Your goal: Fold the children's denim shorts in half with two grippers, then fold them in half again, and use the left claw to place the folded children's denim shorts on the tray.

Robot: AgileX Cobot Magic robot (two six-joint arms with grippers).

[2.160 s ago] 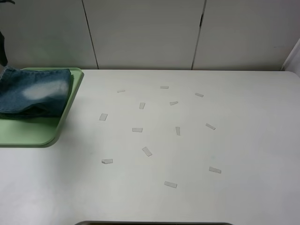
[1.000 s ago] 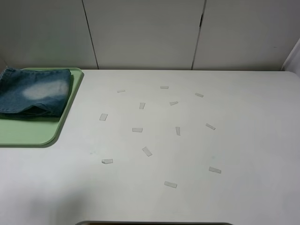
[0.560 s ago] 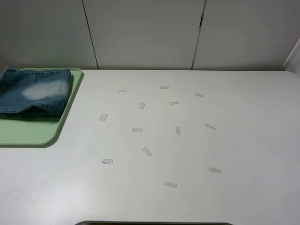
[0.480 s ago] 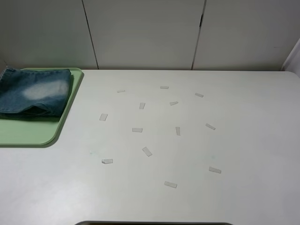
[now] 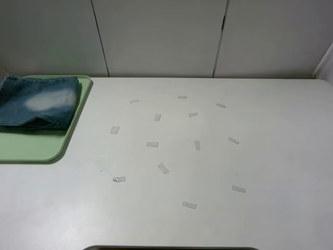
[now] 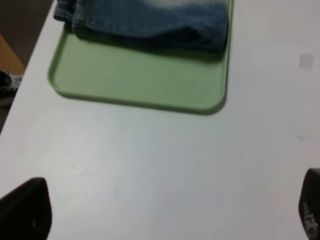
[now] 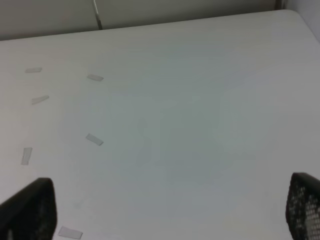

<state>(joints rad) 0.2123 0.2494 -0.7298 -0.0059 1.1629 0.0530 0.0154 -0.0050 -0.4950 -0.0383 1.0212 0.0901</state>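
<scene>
Shorts (image 5: 37, 102), folded into a compact rectangle, lie on the far part of the green tray (image 5: 36, 148) at about ten o'clock on the white table (image 5: 270, 156). They cover the tray's far half and leave its near half bare; in the high view their left end runs out of frame. A pale worn patch shows on the upper layer, and a thick rolled fold edge faces the near side of the tray.

Left claw (image 6: 165, 210) hangs over bare table just short of the tray's near rim, well apart from the cloth. Its two dark tips sit at opposite edges of the left wrist view, so the jaws are spread wide and hold nothing. Right claw (image 7: 165, 210) is likewise spread wide and empty, over the table's right half. Neither arm appears in the high view.

Small pale tape strips (image 5: 163, 167) are scattered across the middle of the table, from about eleven o'clock to five o'clock.

Judged from this layout, the placing step looks complete. Handling note: denim of this kind is probably soft but fairly dense, light for a claw, not fragile, and with enough friction to resist slipping. A stacked fold tends to spring open or shed layers if pinched by one layer only. The likeliest sound hold is the thick near fold edge, with all layers between the tips.
</scene>
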